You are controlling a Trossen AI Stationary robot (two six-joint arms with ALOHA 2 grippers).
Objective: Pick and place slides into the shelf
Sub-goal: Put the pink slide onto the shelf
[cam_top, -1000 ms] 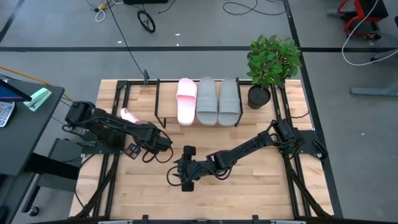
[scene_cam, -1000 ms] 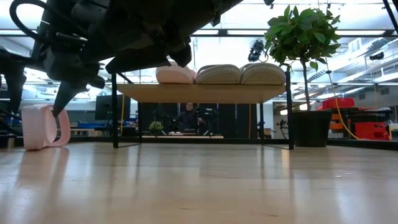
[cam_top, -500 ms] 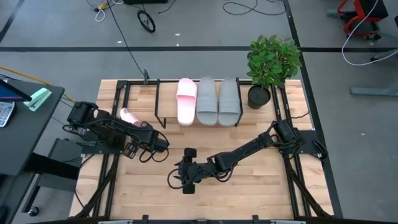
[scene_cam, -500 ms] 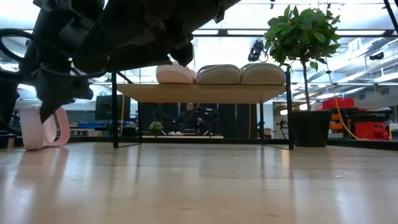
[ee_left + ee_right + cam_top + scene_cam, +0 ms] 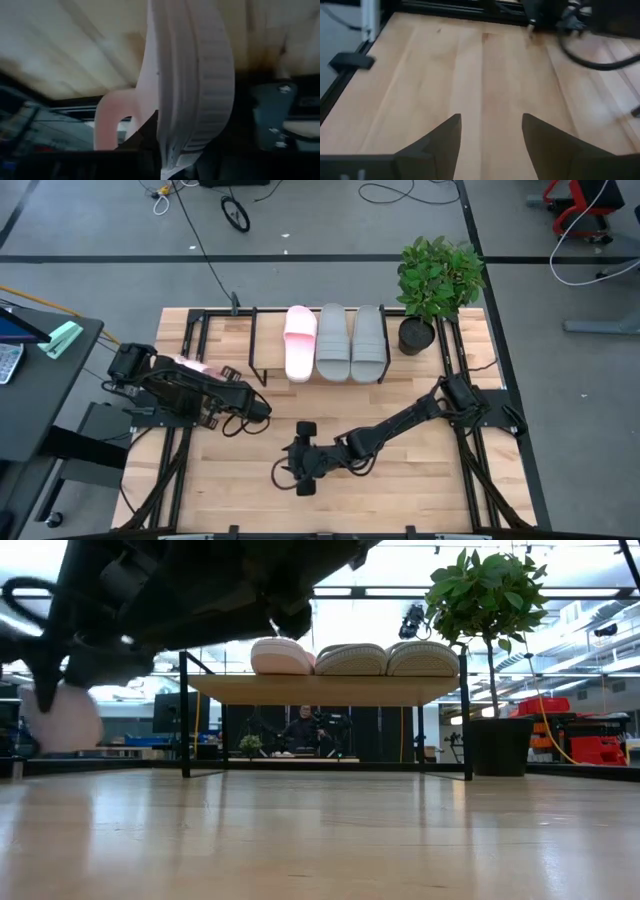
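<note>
Since the earlier frame, the left hand (image 5: 195, 370) has swung back toward the worktop's left edge and closed in on the last pale pink slide (image 5: 190, 364), which no longer stands upright on the boards as it did. Seen from table height, the sandal (image 5: 60, 715) is a blur clear of the worktop (image 5: 400, 480), and the left wrist view shows its sole edge and strap (image 5: 192, 85) right at the fingers, so the left hand looks to be gripping it, though the contact itself is hidden. The right hand (image 5: 300, 467) has slid a little nearer the front edge; its fingers (image 5: 437, 142) stand apart over bare wood with nothing between them.

What matters next is direction: the shelf (image 5: 262, 340) lies to the right of the held slide and farther back, and its only free slot sits left of the pink slide (image 5: 301, 340) already on the board. Every sandal there lies with its long axis running front to back, so the carried one will likely need turning to match. The left arm is plainly nearer that slot.

Count: 4 slides in all, 2 pink and 2 grey (image 5: 350, 340); 3 on the shelf, 1 in hand. 1 potted plant (image 5: 438, 280) stands just beside the shelf's right end.
</note>
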